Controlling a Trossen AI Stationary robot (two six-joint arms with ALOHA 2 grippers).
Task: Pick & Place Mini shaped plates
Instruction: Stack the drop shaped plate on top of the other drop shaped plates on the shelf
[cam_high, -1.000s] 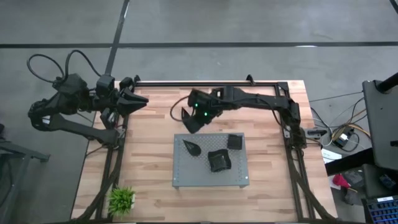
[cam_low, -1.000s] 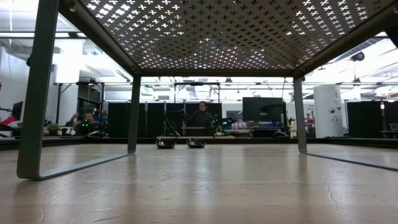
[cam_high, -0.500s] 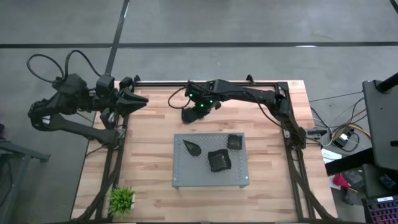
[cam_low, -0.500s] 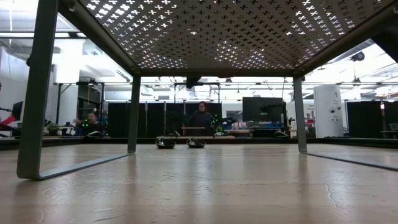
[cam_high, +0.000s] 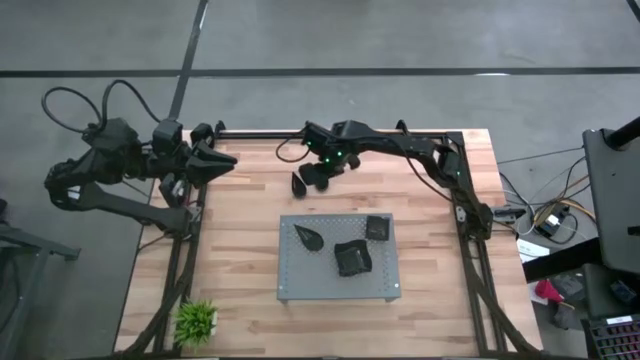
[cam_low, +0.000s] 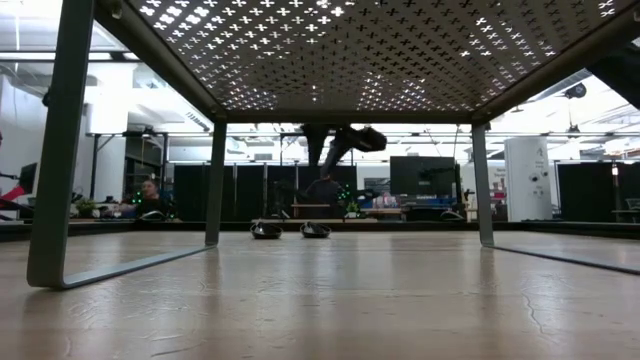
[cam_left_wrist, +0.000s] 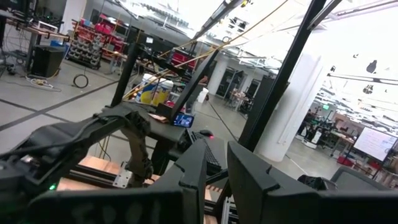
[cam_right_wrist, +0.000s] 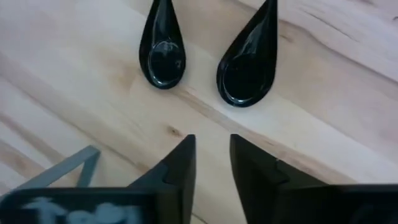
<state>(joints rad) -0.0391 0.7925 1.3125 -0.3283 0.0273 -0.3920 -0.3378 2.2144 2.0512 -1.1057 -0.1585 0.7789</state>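
The right gripper (cam_right_wrist: 211, 155) is held above two teardrop plates (cam_right_wrist: 163, 53) lying side by side on the wooden surface (cam_high: 240, 210), fingers narrowly parted, nothing gripped. Three more plates (cam_high: 352, 258) are seen on the perforated board (cam_high: 300, 275). The left gripper (cam_high: 225, 158) is parked at the surface's edge, fingers narrowly apart.

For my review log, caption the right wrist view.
Right tool, fingers slightly apart and empty, hovers above two teardrop plates lying side by side on the wooden table.

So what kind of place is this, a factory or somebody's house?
Probably a robot lab or workshop, not a house. Two dark robot arms are bolted to a wooden worktable, and behind it are tall shelves and more workbenches.
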